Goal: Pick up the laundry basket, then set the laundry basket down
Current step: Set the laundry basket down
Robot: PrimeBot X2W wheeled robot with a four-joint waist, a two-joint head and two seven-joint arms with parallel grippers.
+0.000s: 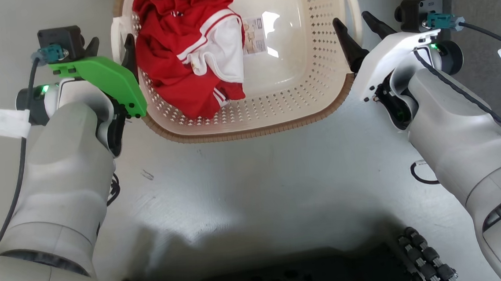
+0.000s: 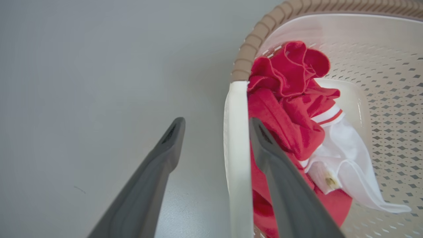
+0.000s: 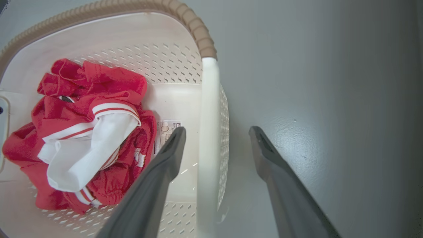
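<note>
The laundry basket [image 1: 241,134] is seen resting on the grey floor [image 1: 253,180] directly ahead of the robot, with a red-and-white garment [image 1: 183,61] heaped in its left half. The pick-up step is judged to be in hand, at the point just before the grasp. The left claw [image 1: 111,43] is spread apart and set astride the left handle [image 2: 236,148], 1 finger outside the basket and 1 inside, close by the cloth. The right claw [image 1: 352,18] is likewise spread around the right handle [image 3: 208,132]. Nothing is gripped yet. Next, both claws would need to be closed on the 2 handles together, then raised evenly, so that the basket is kept level and the garment is not pinched.
</note>
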